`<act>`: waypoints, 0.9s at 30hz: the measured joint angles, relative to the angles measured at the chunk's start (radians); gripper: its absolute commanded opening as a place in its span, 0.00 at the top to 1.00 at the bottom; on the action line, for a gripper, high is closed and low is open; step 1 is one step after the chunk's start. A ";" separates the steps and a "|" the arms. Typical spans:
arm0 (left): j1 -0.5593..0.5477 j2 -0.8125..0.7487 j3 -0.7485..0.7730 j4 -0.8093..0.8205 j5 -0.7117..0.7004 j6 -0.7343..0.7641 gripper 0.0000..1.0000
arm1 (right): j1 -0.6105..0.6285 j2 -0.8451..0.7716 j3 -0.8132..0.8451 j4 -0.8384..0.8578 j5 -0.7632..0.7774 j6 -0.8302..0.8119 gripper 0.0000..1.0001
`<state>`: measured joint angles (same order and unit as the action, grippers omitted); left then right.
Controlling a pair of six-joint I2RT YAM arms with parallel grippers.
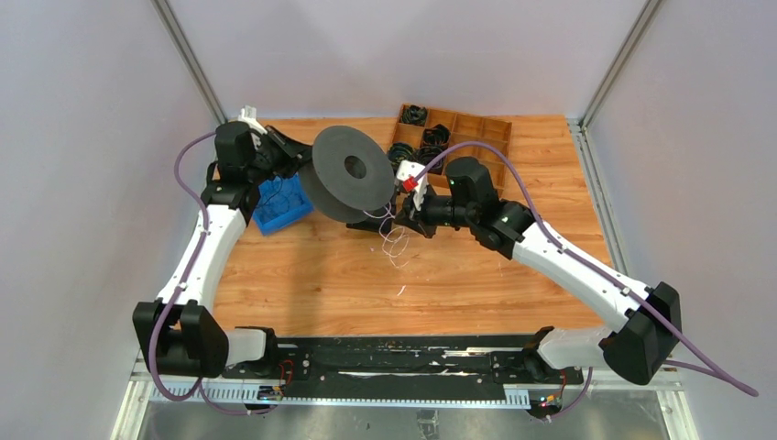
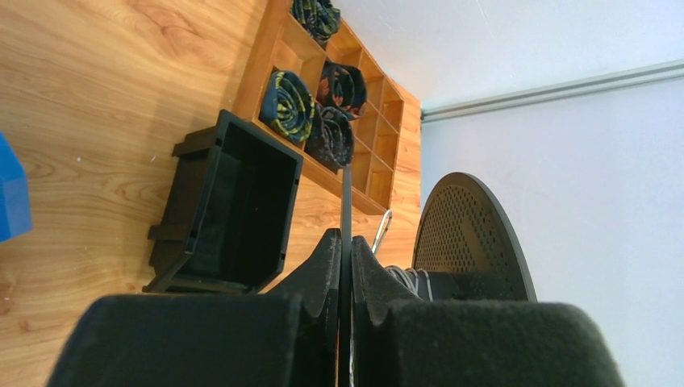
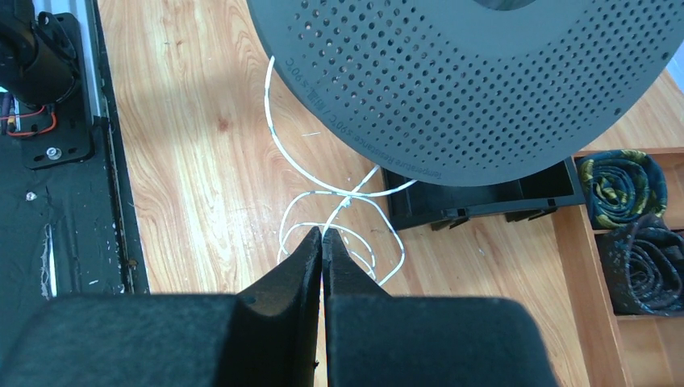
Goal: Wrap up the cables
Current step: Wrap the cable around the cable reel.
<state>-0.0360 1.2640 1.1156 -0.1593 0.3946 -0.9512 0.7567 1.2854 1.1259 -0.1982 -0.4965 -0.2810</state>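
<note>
Left gripper (image 2: 345, 246) clamps the perforated grey plastic spool's (image 1: 339, 179) thin flange; right gripper's (image 3: 323, 240) closed jaws pinch looped thin white wire (image 3: 273, 129) mid-counter.

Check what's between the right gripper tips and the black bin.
Right wrist view: only loose loops of the white cable over the wooden table separate the right gripper from the black bin beyond the spool.
</note>
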 measured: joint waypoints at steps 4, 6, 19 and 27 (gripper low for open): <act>-0.012 0.000 0.003 -0.003 -0.018 0.016 1.00 | 0.000 0.000 0.024 -0.023 0.011 0.000 0.99; -0.015 0.000 0.005 -0.003 -0.022 0.017 1.00 | 0.000 0.000 0.027 -0.027 0.010 0.000 0.99; -0.058 0.000 0.007 -0.026 -0.055 0.074 1.00 | 0.101 0.095 0.061 -0.052 -0.003 -0.003 0.99; -0.098 0.000 0.030 -0.082 -0.103 0.146 1.00 | 0.171 0.189 0.195 -0.101 -0.005 0.011 0.99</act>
<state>-0.1337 1.2640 1.1454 -0.2417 0.2913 -0.8055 0.9279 1.4746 1.3205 -0.2993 -0.5014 -0.2699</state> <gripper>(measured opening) 0.070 0.009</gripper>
